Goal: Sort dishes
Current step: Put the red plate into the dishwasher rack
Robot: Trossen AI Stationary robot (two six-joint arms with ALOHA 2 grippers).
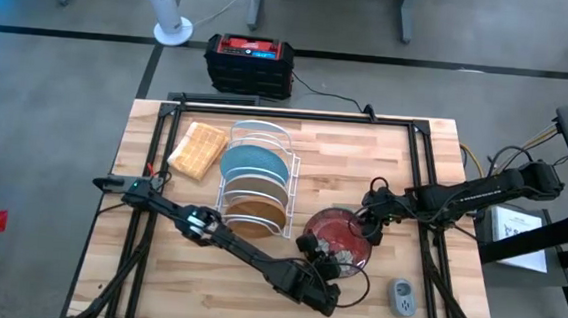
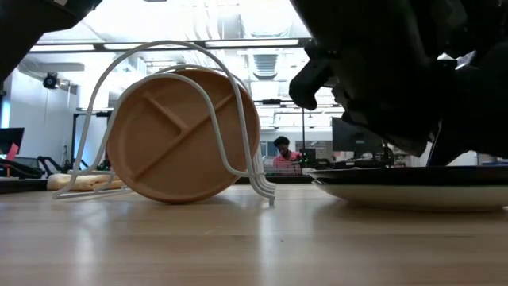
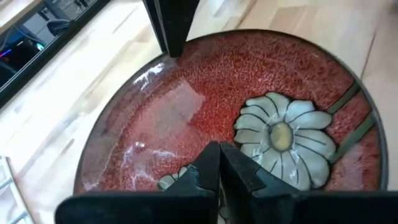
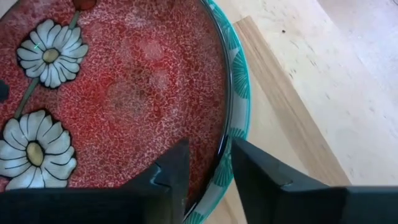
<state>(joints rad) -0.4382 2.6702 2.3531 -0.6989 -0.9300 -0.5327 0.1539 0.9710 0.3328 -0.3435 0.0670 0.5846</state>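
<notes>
While a person [image 2: 281, 152] sits beyond the wooden table [image 1: 364, 155], left tool [image 3: 219, 163] pinched together, right tool [image 4: 210, 163] apart.

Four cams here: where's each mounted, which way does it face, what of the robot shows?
High: overhead, straight down; both arms, table.
Low: tabletop height, level; wooden plate in rack, dark arm.
Left wrist: shut left gripper over red plate.
Right wrist: right gripper, fingers astride that plate's rim.
Shared: red plate, in all four.

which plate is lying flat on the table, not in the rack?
The red flowered plate; the blue and brown plates stand upright in the wire rack.
</notes>
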